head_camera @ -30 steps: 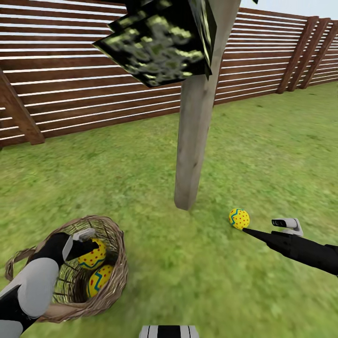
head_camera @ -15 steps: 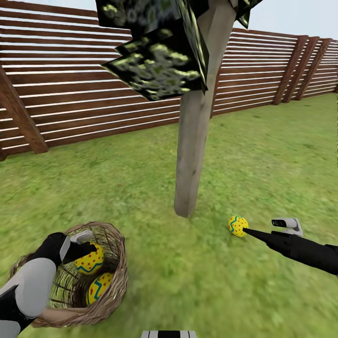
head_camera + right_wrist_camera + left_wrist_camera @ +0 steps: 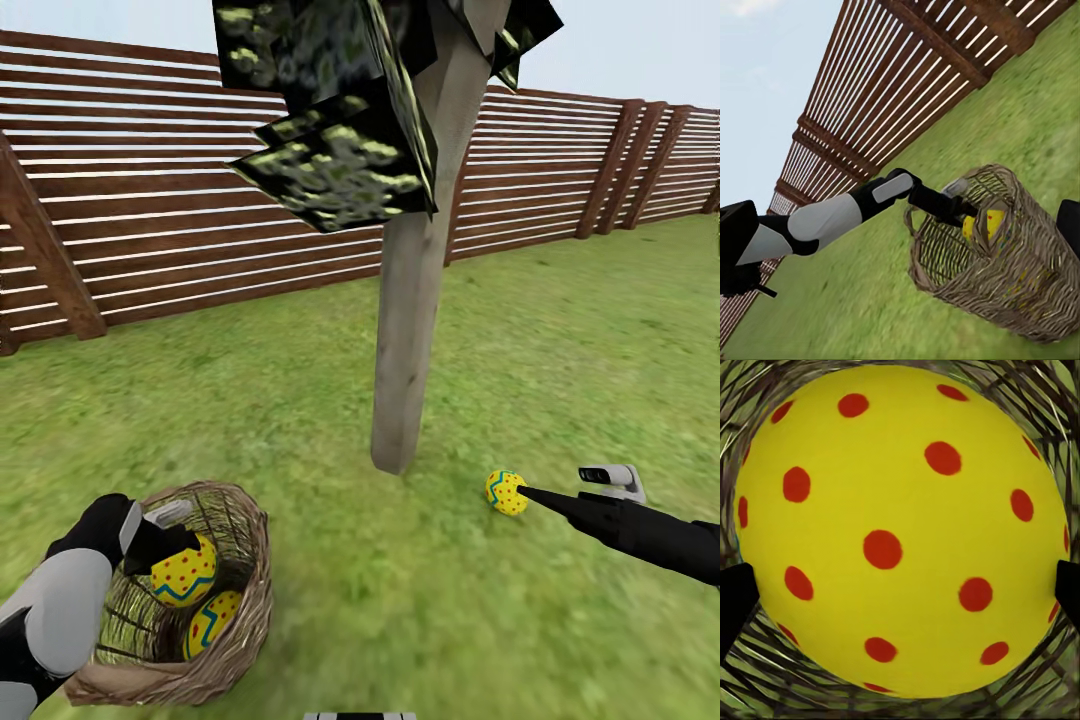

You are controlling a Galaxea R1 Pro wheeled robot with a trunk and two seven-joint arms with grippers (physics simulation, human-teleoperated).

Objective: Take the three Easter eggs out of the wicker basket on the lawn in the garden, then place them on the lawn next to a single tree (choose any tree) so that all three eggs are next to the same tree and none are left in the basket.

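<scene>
Wooden fence behind tree trunk

fence: brown wood, horizontal slats with gaps, runs across the back | posts: chunky, slanted (one at far left, more off to the right) | sky: pale blue above the fence, pretty washed out

Near left on the lawn: wicker basket, one egg inside, another egg at the left claw, still in the basket. Middle: tree. Just right of its base: third egg, right claw beside it. Far behind: fence.
</scene>
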